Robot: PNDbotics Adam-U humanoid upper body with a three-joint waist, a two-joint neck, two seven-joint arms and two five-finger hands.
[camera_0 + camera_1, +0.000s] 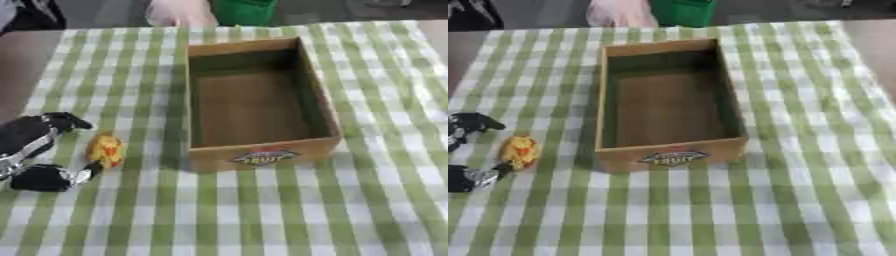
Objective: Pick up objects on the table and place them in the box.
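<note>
Cardboard box: brown open-topped carton (259, 158) sits mid-table on the green-and-white checked cloth (350, 210), apparently empty.
Object: small yellow-and-red item (107, 150) lies near the table's left edge, beside the box.
Left hand: black hand (39, 150) spread open around the item, not yet gripping.
Progress: nothing boxed; grasp and transfer remain.

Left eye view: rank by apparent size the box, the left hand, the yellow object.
1. box, largest by far.
2. left hand, partly cut off by the view's edge, so its visible part only.
3. yellow object, smallest, sitting between the hand's thumb and fingers.
</note>
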